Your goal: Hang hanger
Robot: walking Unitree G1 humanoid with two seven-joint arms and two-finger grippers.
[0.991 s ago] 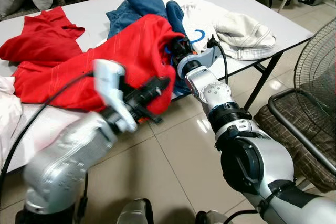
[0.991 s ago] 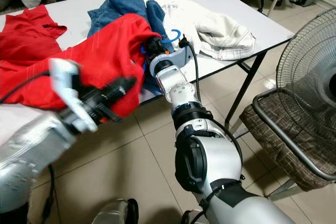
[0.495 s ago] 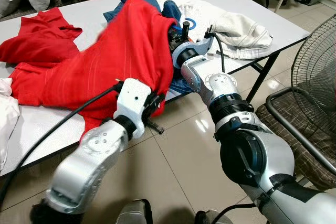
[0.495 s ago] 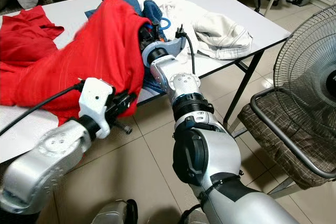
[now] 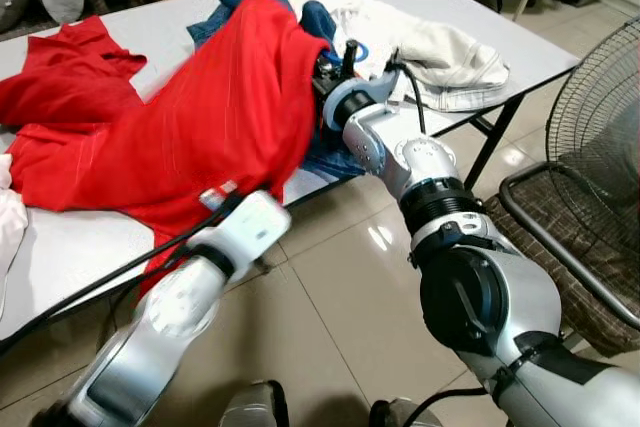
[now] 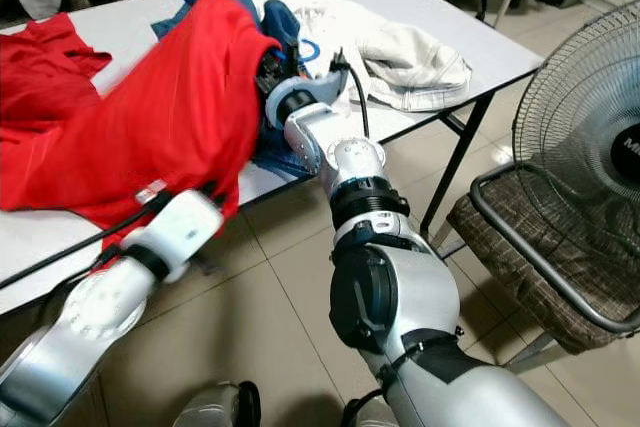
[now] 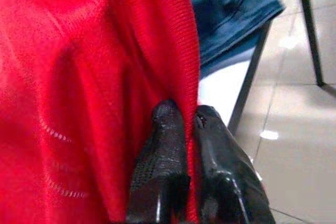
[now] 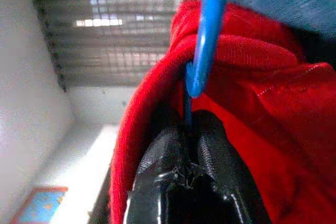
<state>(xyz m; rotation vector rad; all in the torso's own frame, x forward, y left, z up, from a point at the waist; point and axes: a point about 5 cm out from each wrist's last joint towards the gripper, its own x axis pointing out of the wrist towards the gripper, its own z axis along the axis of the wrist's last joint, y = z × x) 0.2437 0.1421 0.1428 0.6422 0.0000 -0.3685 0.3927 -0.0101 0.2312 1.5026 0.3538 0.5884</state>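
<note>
Gripping the blue hanger (image 8: pixel 210 30) at its neck, right gripper (image 8: pixel 190 129) is closed tight, red shirt (image 5: pixel 220 107) draped over it above the table (image 5: pixel 80 237) edge. Left gripper (image 7: pixel 184 129), nearer and lower-left, is clamped on the shirt's hem. Shirt seems on the hanger; hanging it up is left, no rail seen.

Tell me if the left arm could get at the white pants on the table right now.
Probably not as things stand. The left tool is shut on the red shirt's hem, and the white pants lie beyond the right arm and the raised shirt.
</note>
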